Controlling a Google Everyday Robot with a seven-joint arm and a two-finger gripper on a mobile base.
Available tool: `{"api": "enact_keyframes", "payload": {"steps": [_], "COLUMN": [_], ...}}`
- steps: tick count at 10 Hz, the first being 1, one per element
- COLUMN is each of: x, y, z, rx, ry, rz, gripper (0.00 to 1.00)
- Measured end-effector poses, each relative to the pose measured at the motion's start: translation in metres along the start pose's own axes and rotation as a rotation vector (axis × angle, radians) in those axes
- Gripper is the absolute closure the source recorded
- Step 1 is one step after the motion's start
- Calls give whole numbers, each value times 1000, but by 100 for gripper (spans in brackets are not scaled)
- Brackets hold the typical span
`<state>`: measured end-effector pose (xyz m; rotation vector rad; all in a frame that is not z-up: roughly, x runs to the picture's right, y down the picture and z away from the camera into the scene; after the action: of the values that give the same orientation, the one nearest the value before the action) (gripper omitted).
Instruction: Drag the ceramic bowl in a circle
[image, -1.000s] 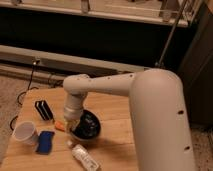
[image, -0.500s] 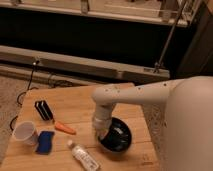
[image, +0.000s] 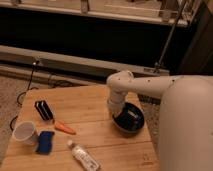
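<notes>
The ceramic bowl (image: 130, 120) is a glossy black shallow bowl sitting near the right edge of the wooden table (image: 90, 102). My gripper (image: 119, 113) hangs from the white arm and reaches straight down onto the bowl's left rim. The wrist above hides where it meets the bowl. The arm comes in from the right and fills the right side of the view.
On the table's left side are a white paper cup (image: 25, 133), a blue sponge (image: 45, 142), an orange carrot-like piece (image: 65, 128) and a black clip-like object (image: 44, 110). A clear bottle (image: 84, 156) lies near the front edge. Cables run on the floor at left.
The gripper and the bowl have moved together from the table's middle to the right, then toward the back right. The other objects have stayed put.
</notes>
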<state>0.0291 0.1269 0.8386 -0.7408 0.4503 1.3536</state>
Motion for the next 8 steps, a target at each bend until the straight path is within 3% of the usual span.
{"api": "enact_keyframes", "payload": {"steps": [2,4,6,8], "x": [-51,-90,-120,-141], "y": [6,16,55,122], "z": [-1,3,10,12], "rx": [13,32,47,51], "ry": [-30,-17,-1,9], "rz": [-10,0,-44,-151], "gripper": [100,100,100,100]}}
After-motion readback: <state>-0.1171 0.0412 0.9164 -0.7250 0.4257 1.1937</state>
